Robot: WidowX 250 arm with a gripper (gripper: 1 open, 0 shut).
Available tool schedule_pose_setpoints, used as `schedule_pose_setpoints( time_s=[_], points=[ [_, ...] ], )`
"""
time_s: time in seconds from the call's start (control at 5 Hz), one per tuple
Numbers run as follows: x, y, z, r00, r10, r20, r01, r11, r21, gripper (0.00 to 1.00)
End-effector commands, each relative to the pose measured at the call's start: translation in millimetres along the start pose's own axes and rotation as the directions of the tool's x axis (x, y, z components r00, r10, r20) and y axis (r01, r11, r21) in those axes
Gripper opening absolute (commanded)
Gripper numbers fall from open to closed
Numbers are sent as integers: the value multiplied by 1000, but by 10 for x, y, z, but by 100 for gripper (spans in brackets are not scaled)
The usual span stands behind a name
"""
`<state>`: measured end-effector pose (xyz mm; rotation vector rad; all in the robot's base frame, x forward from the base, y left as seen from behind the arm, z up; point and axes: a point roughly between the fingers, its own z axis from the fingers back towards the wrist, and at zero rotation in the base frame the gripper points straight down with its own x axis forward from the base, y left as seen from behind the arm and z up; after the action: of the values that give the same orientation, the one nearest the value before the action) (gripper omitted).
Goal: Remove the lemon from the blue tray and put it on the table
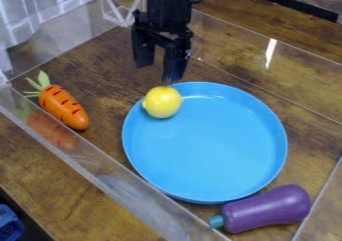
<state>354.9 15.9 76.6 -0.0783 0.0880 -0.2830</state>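
The lemon [162,102] sits inside the blue tray [214,155], right against its upper-left rim, on the side facing the far edge of the table [241,55]. It reads almost round, with only a slight long axis that looks to run roughly left to right across the view, though that is hard to be sure of. The gripper [159,60] hangs above bare wood just beyond the tray's far rim, pointing straight down, its two dark fingers parted and nothing between them. So the lemon lies toward the near edge from the claw and lower, clear of the fingers; the next move probably calls for coming nearer and down, straddling the fruit. A carrot [60,105] lies near the left edge, an eggplant [267,209] at the near right corner.
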Motion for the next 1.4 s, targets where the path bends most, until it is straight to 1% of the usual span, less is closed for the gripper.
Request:
schedule_pose_setpoints(
  time_s=[0.0, 0.2, 0.6, 0.8, 1.0, 1.2],
  points=[
    [-1, -35, 425, 995, -18, 97, 16, 1000, 20, 100],
    [12, -53, 327, 996, 13, 89, -14, 1000, 9, 100],
    [52, -83, 70, 997, 59, 57, -58, 998, -6, 100],
    [-64, -26, -66, 994, 95, 49, -94, 995, -13, 100],
    [-92, 76, -49, 990, 123, 72, -122, 992, -9, 100],
    [-25, 115, -57, 987, 129, 97, -128, 992, -16, 100]
  ],
)
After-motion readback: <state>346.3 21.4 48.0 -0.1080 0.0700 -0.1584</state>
